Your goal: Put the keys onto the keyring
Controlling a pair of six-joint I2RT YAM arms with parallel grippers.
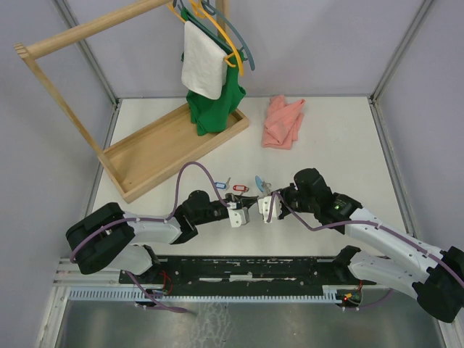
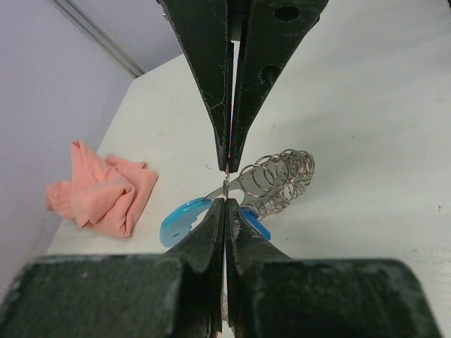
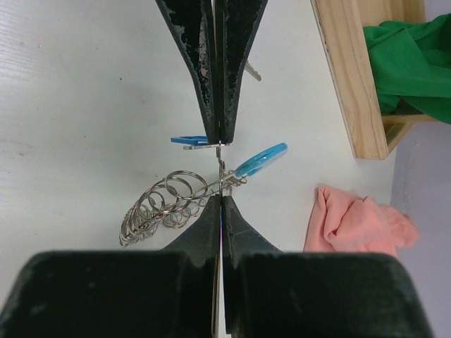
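Observation:
The keyring [image 3: 158,204], a coil of silver rings with a blue curved piece [image 3: 261,160], lies just past my right gripper [image 3: 220,169]. That gripper is shut on a thin metal part of the keyring, seen edge-on. In the left wrist view my left gripper [image 2: 227,184] is shut on a thin silver piece that looks like a key; a red sliver shows between its fingers. The coil [image 2: 278,179] and blue piece [image 2: 183,218] lie right behind it. From above, both grippers [image 1: 243,203] [image 1: 264,196] meet at the table's front middle, beside a red tag [image 1: 239,190] and a blue-tagged key [image 1: 220,187].
A crumpled pink cloth [image 1: 283,122] lies at the back of the table. A wooden rack base [image 1: 156,148] stands at the back left, with green and white garments [image 1: 206,72] on hangers above it. Frame posts rise at the table corners.

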